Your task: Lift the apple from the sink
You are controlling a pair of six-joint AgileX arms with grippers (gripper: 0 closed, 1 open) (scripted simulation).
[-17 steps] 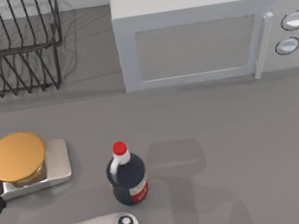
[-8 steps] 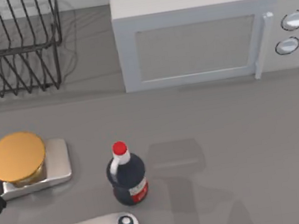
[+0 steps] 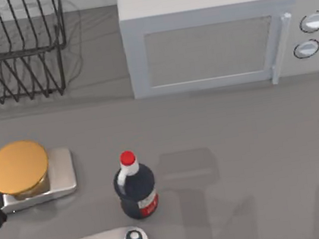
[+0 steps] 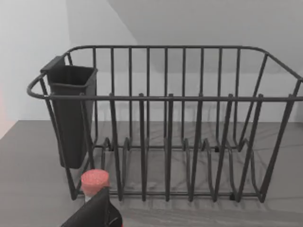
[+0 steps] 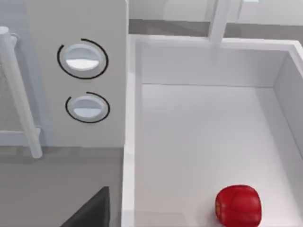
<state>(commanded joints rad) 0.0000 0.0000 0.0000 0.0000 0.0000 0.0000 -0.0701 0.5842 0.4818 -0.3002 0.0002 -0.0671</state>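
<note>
Right wrist view places the apple (image 5: 238,205) on the sink (image 5: 189,142) floor, near one wall. Gripper opening: cannot tell. Centre above the fruit, descend vertically, clear of that wall.

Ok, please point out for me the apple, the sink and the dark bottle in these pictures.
apple (image 5: 238,205), right wrist view, middle of its red skin.
sink (image 5: 208,66), right wrist view, its white back wall.
dark bottle (image 3: 134,186), top view, its dark body below the red cap.
</note>
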